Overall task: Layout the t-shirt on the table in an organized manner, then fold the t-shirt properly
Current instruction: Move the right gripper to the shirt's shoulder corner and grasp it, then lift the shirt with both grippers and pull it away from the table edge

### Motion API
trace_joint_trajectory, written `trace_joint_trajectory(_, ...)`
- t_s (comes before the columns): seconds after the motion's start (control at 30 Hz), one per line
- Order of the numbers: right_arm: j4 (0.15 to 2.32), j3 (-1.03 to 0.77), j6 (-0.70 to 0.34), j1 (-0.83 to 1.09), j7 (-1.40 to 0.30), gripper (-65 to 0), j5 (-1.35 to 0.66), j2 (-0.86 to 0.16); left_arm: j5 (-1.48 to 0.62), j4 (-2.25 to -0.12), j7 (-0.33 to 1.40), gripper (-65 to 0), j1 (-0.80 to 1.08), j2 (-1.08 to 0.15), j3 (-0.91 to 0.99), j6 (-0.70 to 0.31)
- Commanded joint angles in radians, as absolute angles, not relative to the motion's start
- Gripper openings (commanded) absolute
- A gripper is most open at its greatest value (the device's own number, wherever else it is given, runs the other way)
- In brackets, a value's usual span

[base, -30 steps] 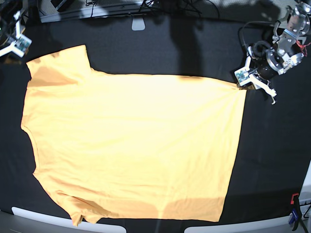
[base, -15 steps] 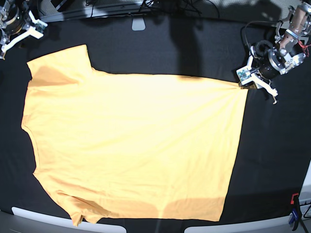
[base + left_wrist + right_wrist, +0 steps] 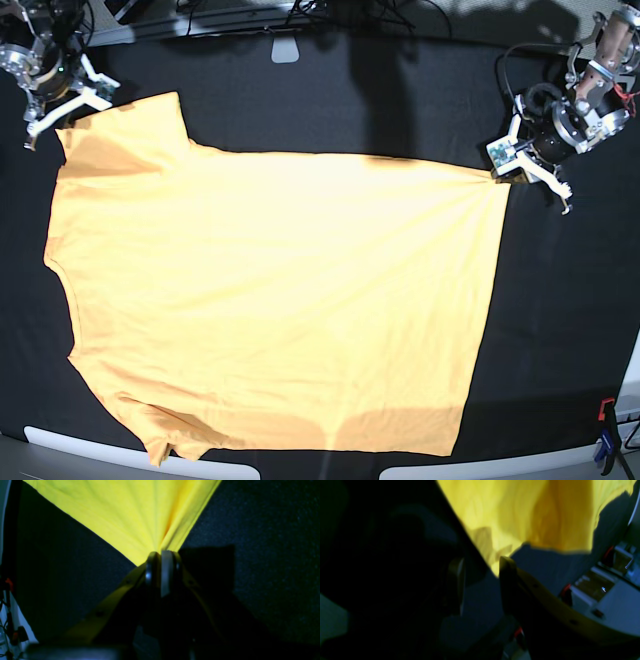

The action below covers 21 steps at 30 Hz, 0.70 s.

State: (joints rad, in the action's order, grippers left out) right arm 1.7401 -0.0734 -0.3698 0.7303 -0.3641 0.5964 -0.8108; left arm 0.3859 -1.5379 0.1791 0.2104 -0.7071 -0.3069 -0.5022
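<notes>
Since the earlier frames my right pincer (image 3: 62, 105) had swung in from the far corner of the bench (image 3: 330, 90) to the tip of the upper sleeve, while the t-shirt (image 3: 280, 300) itself had hardly shifted. It lay spread nearly flat across the black cloth, collar end towards the base view's left, hem towards its right, lower sleeve bunched at the near edge. My left pincer (image 3: 161, 562) was clenched on the far hem corner, and creases fanned out from that pinch. The right pincer (image 3: 480, 580) stood released, its jaws parted with the sleeve edge just beyond them, nothing grasped.

I judged the risk to lie in that taut corner: pulling further with the left would drag the whole shirt sideways and undo the layout. If the right closed short, it would catch bench cloth, or only one layer of sleeve, and the sleeve would fold under
</notes>
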Motion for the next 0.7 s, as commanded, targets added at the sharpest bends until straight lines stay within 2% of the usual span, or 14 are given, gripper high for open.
trace_joint_trajectory(0.0,1.75,-0.072,-0.359,0.715,-0.367,-42.5,0.599,-0.829,0.4,-1.538,0.215,-65.0,0.216,-0.727,-0.303,-0.517)
trace_joint_trajectory(0.4,1.681,-0.024,-0.406,0.66,-0.366,-42.5,0.611,-0.854,0.4,-1.538,0.215,-65.0,0.216,-0.727,-0.303,-0.517)
trace_joint_trajectory(0.67,1.605,-0.024,-0.396,0.63,-0.333,-42.5,0.651,-0.864,0.4,-1.538,0.215,-65.0,0.216,-0.726,-0.303,-0.516)
